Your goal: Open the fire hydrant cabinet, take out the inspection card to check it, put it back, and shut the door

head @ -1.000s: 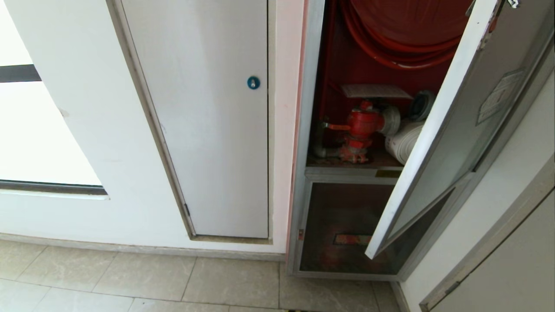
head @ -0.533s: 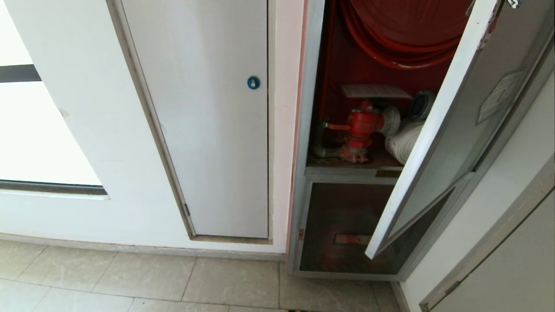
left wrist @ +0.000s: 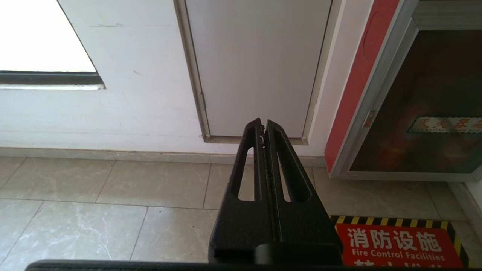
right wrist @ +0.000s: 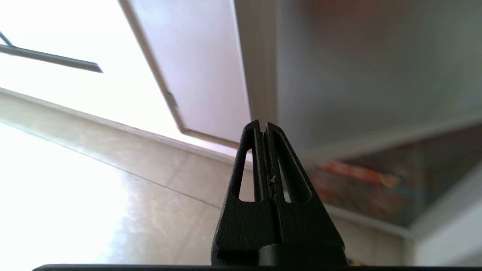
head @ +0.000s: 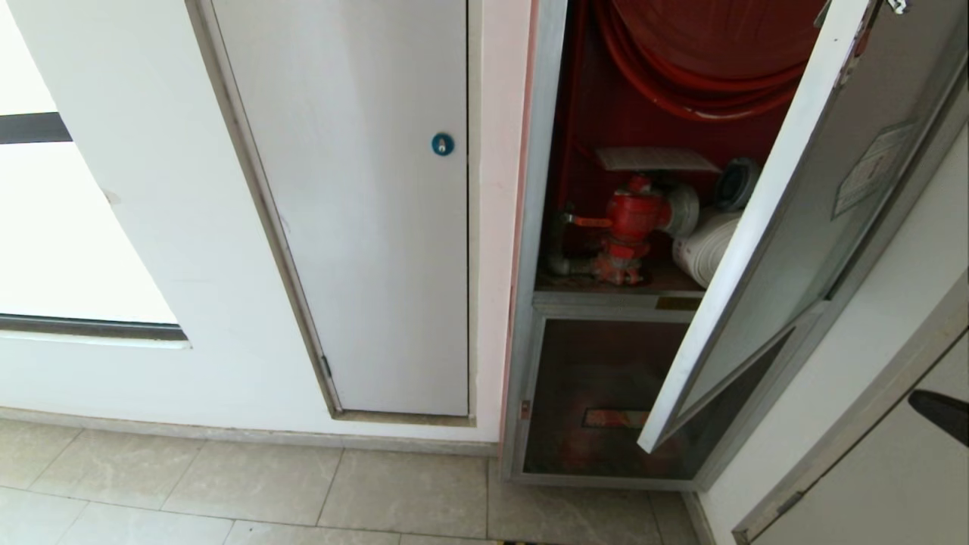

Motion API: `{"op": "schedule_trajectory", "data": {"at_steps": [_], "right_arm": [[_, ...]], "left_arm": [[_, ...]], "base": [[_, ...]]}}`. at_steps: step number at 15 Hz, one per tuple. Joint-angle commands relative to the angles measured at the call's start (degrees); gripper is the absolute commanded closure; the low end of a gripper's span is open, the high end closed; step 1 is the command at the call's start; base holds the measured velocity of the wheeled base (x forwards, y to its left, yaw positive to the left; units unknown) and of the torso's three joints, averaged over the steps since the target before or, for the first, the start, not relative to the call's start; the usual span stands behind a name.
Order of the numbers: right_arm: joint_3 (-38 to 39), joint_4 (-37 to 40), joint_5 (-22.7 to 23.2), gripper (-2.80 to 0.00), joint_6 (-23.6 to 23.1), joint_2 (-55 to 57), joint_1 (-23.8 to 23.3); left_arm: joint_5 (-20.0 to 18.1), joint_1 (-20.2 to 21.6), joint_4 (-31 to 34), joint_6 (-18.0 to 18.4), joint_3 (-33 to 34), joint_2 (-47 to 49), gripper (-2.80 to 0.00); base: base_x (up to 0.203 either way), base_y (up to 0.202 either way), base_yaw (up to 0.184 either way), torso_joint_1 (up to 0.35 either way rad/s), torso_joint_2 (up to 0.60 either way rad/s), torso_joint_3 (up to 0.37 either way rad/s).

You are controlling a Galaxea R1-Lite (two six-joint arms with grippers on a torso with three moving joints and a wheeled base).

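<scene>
**Black tools shut and empty, cabinet door ajar**

Black fingers of the right tool (right wrist: 263, 130) are pressed together with nothing between them; in the head view only its dark tip (head: 942, 412) shows at the right edge, below the open door (head: 795, 227) and apart from it. The left tool (left wrist: 262, 128) is likewise closed on nothing, hanging low over the tiled floor (left wrist: 113, 188) in front of the plain white door (head: 363, 212) with the blue lock (head: 442, 144).

The fire hydrant cabinet (head: 534, 227) stands open, its door swung out towards the robot. Inside, the inspection card (head: 655, 158) lies flat just above the red valve (head: 634, 216), below the red hose reel (head: 704, 45), with the white rolled hose (head: 704, 246) to the valve's right.
</scene>
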Motion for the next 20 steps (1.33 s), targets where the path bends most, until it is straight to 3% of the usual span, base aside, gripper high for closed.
{"op": "schedule_trajectory", "data": {"at_steps": [1, 9, 14, 16, 18, 20], "right_arm": [[-4.8, -1.9, 1.3, 0.00, 0.9, 9.6, 1.2], [-13.7, -8.6, 1.5, 0.00, 2.8, 20.1, 12.2], [-17.7, -8.8, -0.5, 0.00, 2.9, 23.9, 14.4], [-18.0, -12.5, -2.4, 0.00, 2.9, 26.8, 15.3], [-19.2, -16.9, -7.3, 0.00, 2.8, 29.5, 17.7], [-20.9, -17.2, -9.1, 0.00, 2.7, 30.5, 19.3]], "left_arm": [[0.0, 0.0, 0.0, 0.0, 0.0, 0.1, 0.00], [0.0, 0.0, 0.0, 0.0, 0.0, 0.1, 0.00], [0.0, 0.0, 0.0, 0.0, 0.0, 0.1, 0.00], [0.0, 0.0, 0.0, 0.0, 0.0, 0.1, 0.00], [0.0, 0.0, 0.0, 0.0, 0.0, 0.1, 0.00], [0.0, 0.0, 0.0, 0.0, 0.0, 0.1, 0.00]], "base": [[0.000, 0.000, 0.000, 0.000, 0.00, 0.000], [0.000, 0.000, 0.000, 0.000, 0.00, 0.000], [0.000, 0.000, 0.000, 0.000, 0.00, 0.000], [0.000, 0.000, 0.000, 0.000, 0.00, 0.000], [0.000, 0.000, 0.000, 0.000, 0.00, 0.000], [0.000, 0.000, 0.000, 0.000, 0.00, 0.000]]}}
